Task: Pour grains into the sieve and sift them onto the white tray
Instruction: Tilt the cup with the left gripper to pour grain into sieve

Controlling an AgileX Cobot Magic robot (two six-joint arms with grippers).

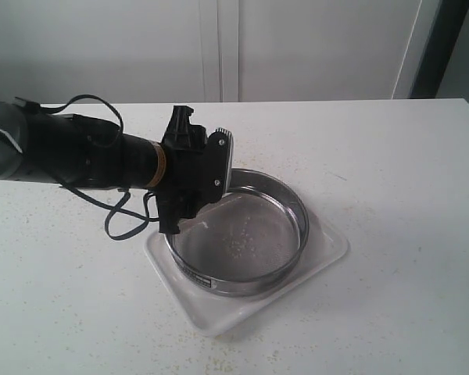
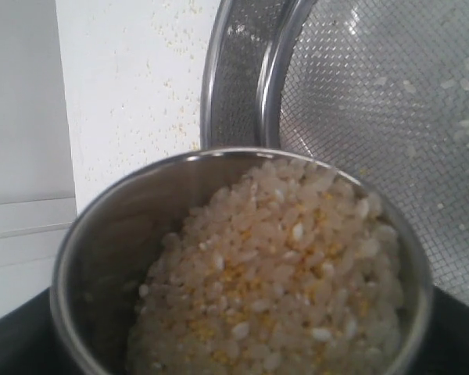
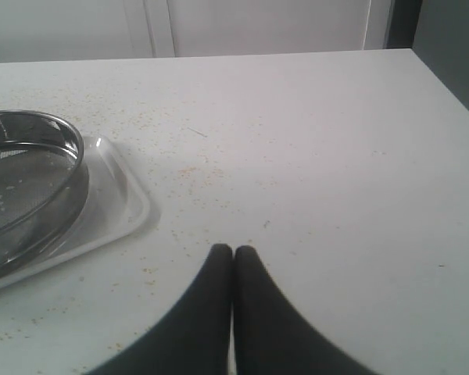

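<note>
Exterior view gives me the surface point(image 1: 391, 156) carrying the white tray point(image 1: 328, 251), and the sieve point(image 1: 295, 205) sits on that tray. Just beside the sieve's rim hangs the steel cup point(image 2: 117, 226), heaped with grains point(image 2: 281, 297); a few more lie on the sieve's mesh. My left fingers point(image 2: 8, 344) grip the cup. My right fingers point(image 3: 211, 312) are pressed together, empty, well apart from the sieve.

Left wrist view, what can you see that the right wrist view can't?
Only the left wrist view shows the steel cup heaped with grains, close up against the sieve. Only the right wrist view shows the right gripper, shut with nothing in it, and the white tray under the sieve. Both views show the sieve and the table, which is speckled with spilled yellow bits.
</note>
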